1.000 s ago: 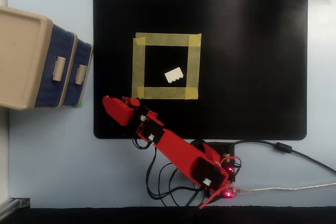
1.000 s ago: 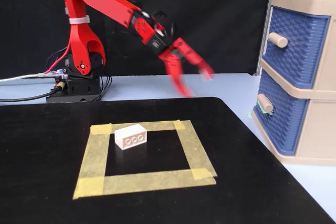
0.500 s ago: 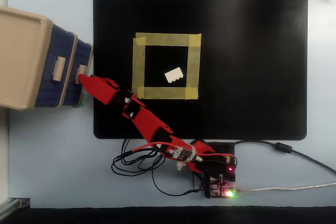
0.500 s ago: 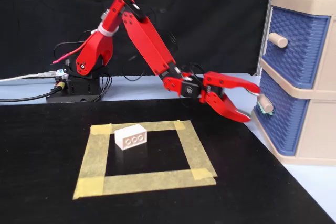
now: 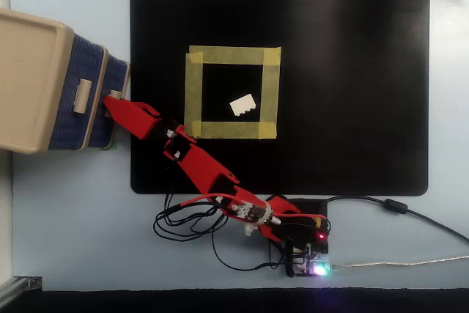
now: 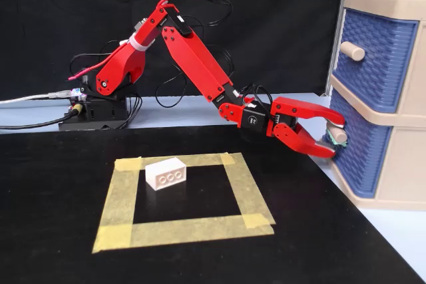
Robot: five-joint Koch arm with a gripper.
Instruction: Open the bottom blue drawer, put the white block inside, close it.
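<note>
The bottom blue drawer (image 6: 365,157) is the lowest tier of the beige cabinet (image 6: 393,1) and looks closed; in the overhead view only its edge (image 5: 119,71) shows. My red gripper (image 6: 335,138) is open with one jaw above and one below the drawer's small handle (image 6: 339,136). In the overhead view the gripper (image 5: 110,105) covers that handle. The white block (image 5: 242,105) lies on the mat inside a yellow tape square (image 5: 231,55), apart from the gripper. It also shows in the fixed view (image 6: 166,174).
A matching upper blue drawer (image 6: 373,58) with a beige handle (image 6: 353,50) sits one tier higher. A black mat (image 5: 352,71) covers the table. The arm's base and board (image 5: 308,254) with cables (image 5: 183,225) stand at the mat's near edge.
</note>
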